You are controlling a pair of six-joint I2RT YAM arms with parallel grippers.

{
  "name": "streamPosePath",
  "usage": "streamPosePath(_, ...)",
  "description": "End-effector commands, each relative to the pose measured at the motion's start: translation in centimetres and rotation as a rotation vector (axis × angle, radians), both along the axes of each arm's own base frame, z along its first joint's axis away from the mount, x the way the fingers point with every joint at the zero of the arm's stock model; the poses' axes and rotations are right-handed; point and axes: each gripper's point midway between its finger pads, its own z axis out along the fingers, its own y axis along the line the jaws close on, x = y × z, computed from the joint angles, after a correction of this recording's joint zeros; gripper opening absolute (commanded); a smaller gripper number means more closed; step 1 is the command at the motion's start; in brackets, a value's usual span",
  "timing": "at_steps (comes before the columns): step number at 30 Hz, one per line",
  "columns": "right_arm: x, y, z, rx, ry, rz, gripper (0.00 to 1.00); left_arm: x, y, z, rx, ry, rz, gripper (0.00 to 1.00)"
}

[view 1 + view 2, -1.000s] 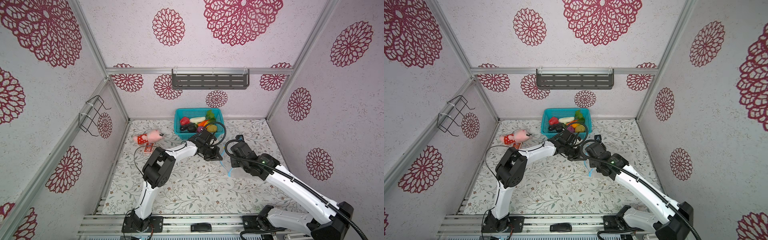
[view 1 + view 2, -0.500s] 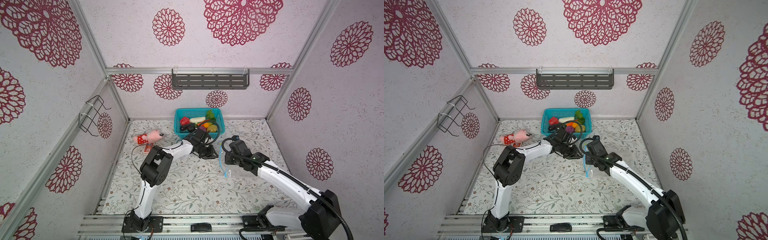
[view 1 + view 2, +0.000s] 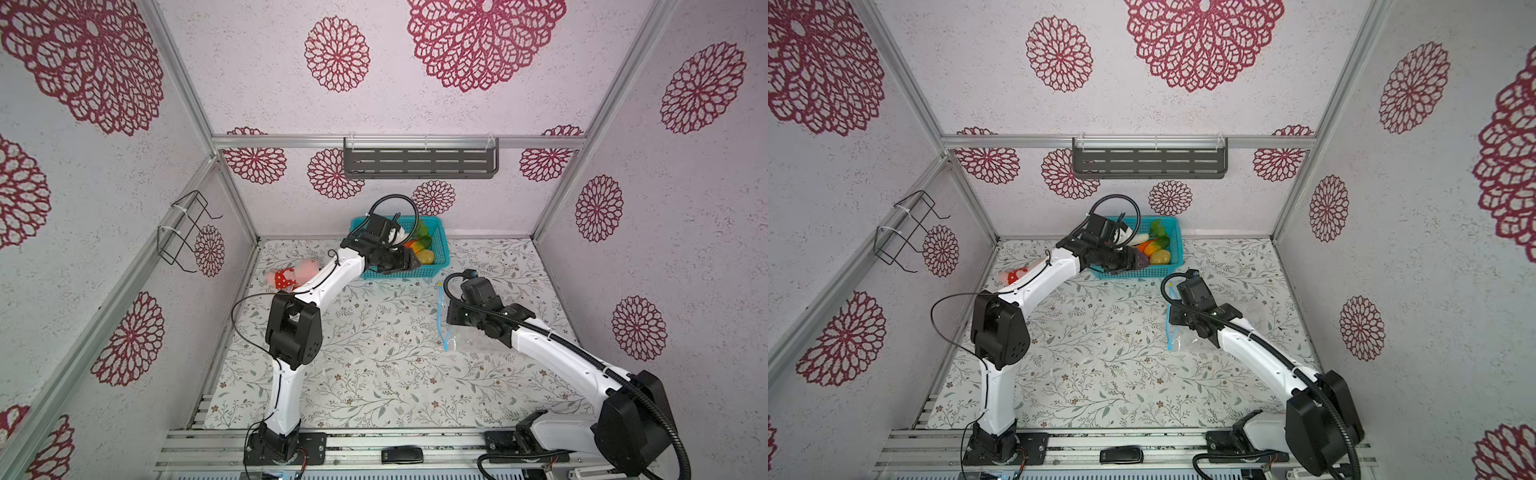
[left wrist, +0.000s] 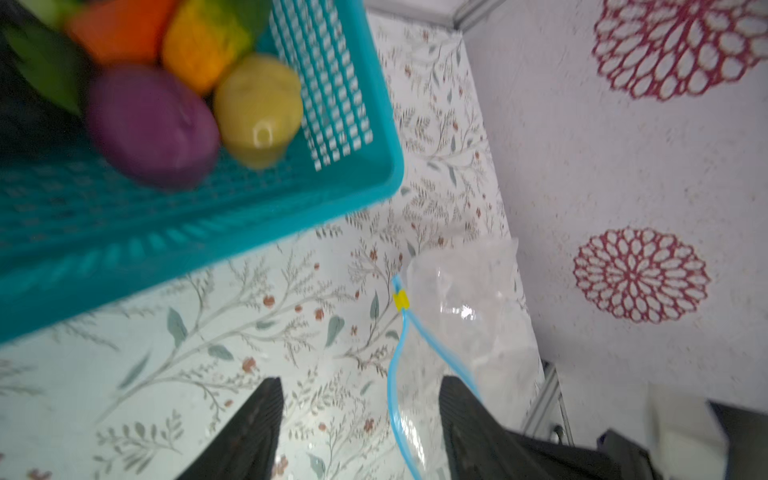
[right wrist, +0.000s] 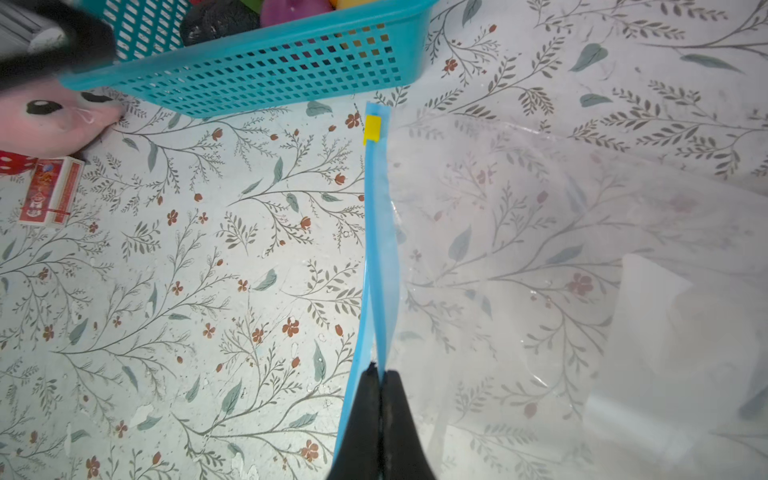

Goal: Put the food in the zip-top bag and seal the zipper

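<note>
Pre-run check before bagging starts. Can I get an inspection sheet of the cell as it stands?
Surface: floral table cover, flat, no spills seen.
Job's things: toy vegetables in the teal basket; clear bag on the table, upper lip held up by the right gripper, no food seen inside; zipper parted, yellow slider at its basket end.
Clutter: pink plush toy, small red box beside it.
Grippers: left gripper open, empty, at the basket; right gripper shut on the zipper.
Cables: black hose loops above the left wrist; thin cable at the left elbow; no snag seen.
Surroundings: grey shelf on back wall, wire rack on side wall.
</note>
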Motion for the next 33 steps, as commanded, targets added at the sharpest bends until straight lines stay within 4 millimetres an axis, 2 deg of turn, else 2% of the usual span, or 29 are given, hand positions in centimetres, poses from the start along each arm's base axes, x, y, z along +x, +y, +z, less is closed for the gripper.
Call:
streamPosePath(1, 0.3, 0.2, 0.9, 0.025, -0.032, 0.006, 0.00, 1.8, 1.7, -3.7, 0.179, 0.028, 0.009, 0.67)
streamPosePath(8, 0.0, -0.2, 0.8, 0.018, -0.023, 0.007, 0.00, 6.3, 2.0, -6.2, 0.179, -0.002, 0.031, 0.74)
streamPosePath(13, -0.4, -0.5, 0.9, 0.019, -0.030, 0.007, 0.00, 7.5, 2.2, -7.3, 0.165, -0.027, 0.014, 0.76)
streamPosePath(17, -0.7, -0.7, 0.9, 0.016, -0.029, 0.004, 0.00, 7.0, 1.8, -8.2, 0.179, -0.025, -0.013, 0.76)
streamPosePath(22, -0.9, -0.9, 0.8, 0.018, -0.032, -0.001, 0.00, 5.8, 2.3, -9.8, 0.276, -0.023, -0.043, 0.74)
streamPosePath(33, -1.3, -1.1, 0.9, 0.027, -0.029, -0.006, 0.00, 3.9, 3.0, -10.4, 0.314, 0.001, -0.059, 0.73)
